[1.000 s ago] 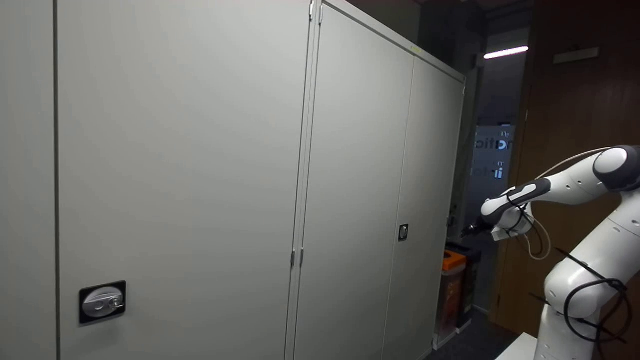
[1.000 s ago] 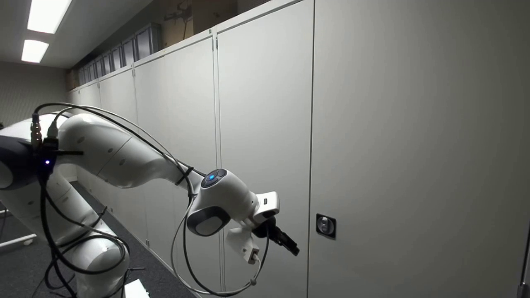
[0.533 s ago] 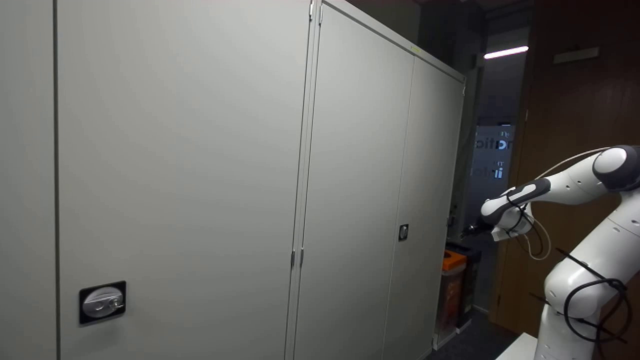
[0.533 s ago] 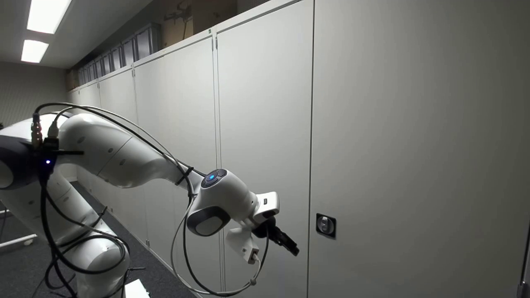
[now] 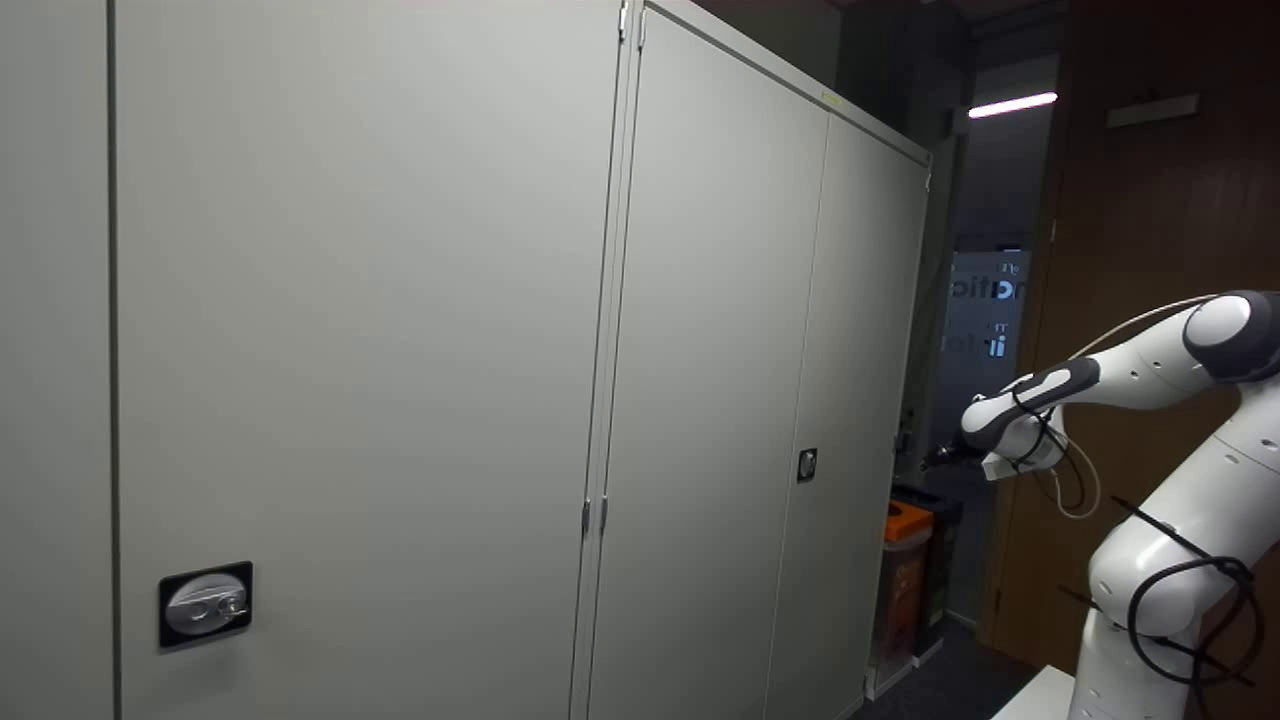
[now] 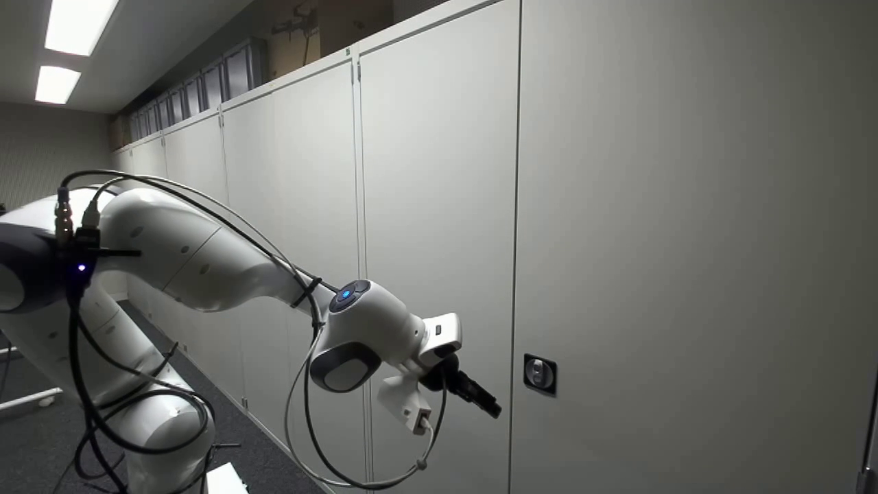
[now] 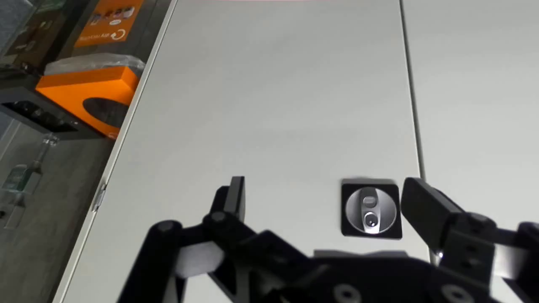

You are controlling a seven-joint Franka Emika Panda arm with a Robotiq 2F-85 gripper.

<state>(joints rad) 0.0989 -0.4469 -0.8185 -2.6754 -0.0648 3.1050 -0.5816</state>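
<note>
The latch point(image 7: 387, 212), a round silver knob in a square black plate, is fixed to a cabinet door point(image 7: 261, 105), near the seam with the adjoining door point(image 7: 484, 105). Both doors are closed and sit flush. In the wrist view, where the room stands upside down, the knob's grip lies close to vertical. The gripper point(image 7: 326, 185) has its jaws wide apart; the latch and the bare door face are visible between them. In that view the latch appears just beside the finger point(image 7: 425, 206) at the right of the frame. In an exterior view the gripper stands apart from the door front and tilts downward.

A hinge point(image 7: 99, 198) is noted on the door's outer edge. Beyond that edge stands an orange-lidded bin point(image 7: 71, 90), its lid cut with a round opening; just beside it is a dark bin point(image 5: 937, 575). A second latch point(image 5: 205, 604) of the same pattern is on another cabinet, well apart from the gripper.

The arm point(image 6: 199, 257) is white with dark joint covers; a blue light point(image 6: 346, 293) is lit near the wrist. Cables point(image 6: 73, 343) run along it and hang in loops. A white stand point(image 5: 1042, 695) is partly in view at its foot. Grey crates point(image 6: 240, 72) are lined up on top of the cabinets. Ceiling lights point(image 6: 82, 26) are on. Behind the arm are a brown panel point(image 5: 1140, 240) and a glass panel point(image 5: 985, 290), its lettering only partly legible.
</note>
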